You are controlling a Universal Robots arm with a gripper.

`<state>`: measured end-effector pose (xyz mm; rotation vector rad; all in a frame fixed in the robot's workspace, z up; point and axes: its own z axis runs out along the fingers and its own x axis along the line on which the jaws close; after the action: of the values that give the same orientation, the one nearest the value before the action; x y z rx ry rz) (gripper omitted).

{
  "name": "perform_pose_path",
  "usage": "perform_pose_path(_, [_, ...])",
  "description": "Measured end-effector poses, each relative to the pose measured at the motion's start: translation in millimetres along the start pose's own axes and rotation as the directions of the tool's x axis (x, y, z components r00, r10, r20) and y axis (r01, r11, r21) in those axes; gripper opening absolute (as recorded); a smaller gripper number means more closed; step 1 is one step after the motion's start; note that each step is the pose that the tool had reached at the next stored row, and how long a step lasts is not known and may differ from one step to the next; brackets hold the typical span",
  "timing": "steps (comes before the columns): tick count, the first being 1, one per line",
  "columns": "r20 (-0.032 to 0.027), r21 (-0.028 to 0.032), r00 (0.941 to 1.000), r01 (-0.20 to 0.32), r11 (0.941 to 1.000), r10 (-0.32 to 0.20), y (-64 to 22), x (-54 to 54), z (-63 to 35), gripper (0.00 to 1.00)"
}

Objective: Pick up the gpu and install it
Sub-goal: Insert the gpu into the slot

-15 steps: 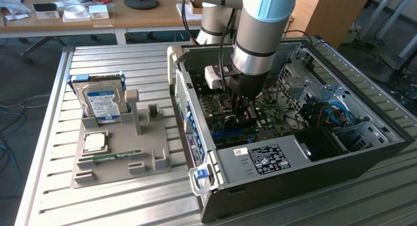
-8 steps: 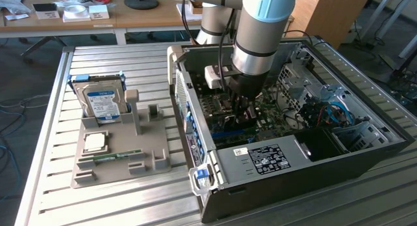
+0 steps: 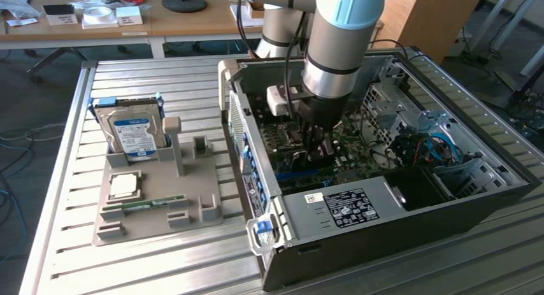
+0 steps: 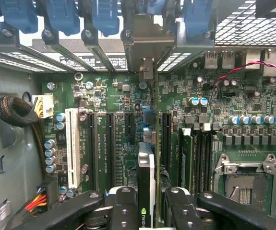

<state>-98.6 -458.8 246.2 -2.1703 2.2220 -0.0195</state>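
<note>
stage: pick-up done, install under way | claw (image 4: 146, 211): pinching the gpu (image 4: 146, 179) edge-on | gpu: inside the open PC case (image 3: 476, 199), held over the motherboard (image 4: 128, 129) among the expansion slots, bracket toward the rear slot openings | left: seating; whether it is seated cannot be told
</note>
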Motion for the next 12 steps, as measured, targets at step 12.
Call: perform_pose_path(12, [-0.0015,0.0000,1.0000,-0.004,1.0000,0.004,1.2,0.2,3.2,0.27])
